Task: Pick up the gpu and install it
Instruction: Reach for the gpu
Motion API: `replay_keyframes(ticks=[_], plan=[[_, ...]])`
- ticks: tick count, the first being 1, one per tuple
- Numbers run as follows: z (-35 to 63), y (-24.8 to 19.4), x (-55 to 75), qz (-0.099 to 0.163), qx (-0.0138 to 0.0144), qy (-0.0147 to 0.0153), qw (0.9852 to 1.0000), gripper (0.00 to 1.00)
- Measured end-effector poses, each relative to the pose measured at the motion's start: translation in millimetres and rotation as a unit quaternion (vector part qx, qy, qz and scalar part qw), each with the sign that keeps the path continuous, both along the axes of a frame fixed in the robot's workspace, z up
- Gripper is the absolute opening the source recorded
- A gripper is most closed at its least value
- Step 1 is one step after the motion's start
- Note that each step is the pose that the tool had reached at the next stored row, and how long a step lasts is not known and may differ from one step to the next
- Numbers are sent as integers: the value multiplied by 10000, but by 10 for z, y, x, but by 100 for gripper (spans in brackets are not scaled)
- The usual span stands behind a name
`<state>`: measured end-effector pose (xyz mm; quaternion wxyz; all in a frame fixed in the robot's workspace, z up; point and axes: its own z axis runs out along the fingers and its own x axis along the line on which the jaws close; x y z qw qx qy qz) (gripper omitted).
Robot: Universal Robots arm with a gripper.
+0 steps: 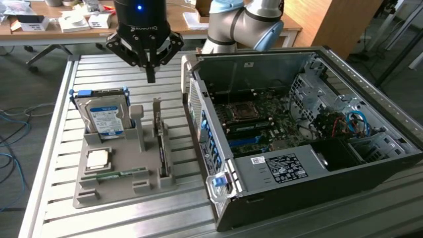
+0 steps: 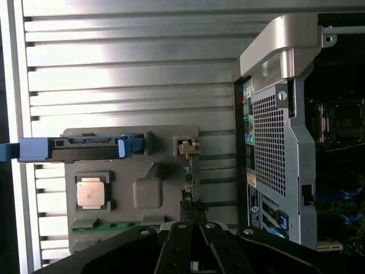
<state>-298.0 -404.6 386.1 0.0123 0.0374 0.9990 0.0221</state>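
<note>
The gpu (image 1: 160, 145) stands on its edge in a slot of the grey holder (image 1: 112, 191), its silver bracket end pointing toward the far side of the table. In the wrist view the gpu (image 2: 189, 171) shows edge-on as a thin strip with the bracket at one end. My gripper (image 1: 150, 74) hangs above the gpu in the grey holder, shut, with nothing between its fingers. The black fingers (image 2: 181, 248) meet over the gpu's near end. The open computer case (image 1: 370, 163) lies on the exterior view's right, motherboard (image 1: 261, 116) exposed.
The holder also carries a silver hard drive with a blue label (image 1: 106, 118), a square chip (image 1: 98, 158) and a narrow green memory stick (image 1: 122, 174). A desk with boxes (image 1: 73, 22) stands behind the table. The case's rear panel (image 2: 271, 142) rises beside the holder.
</note>
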Motion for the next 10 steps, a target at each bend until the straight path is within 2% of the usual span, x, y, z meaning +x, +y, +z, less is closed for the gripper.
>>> replay_keyframes(ticks=[10], plan=[[0, -199, -9, 0, 0, 0, 10000, 11]])
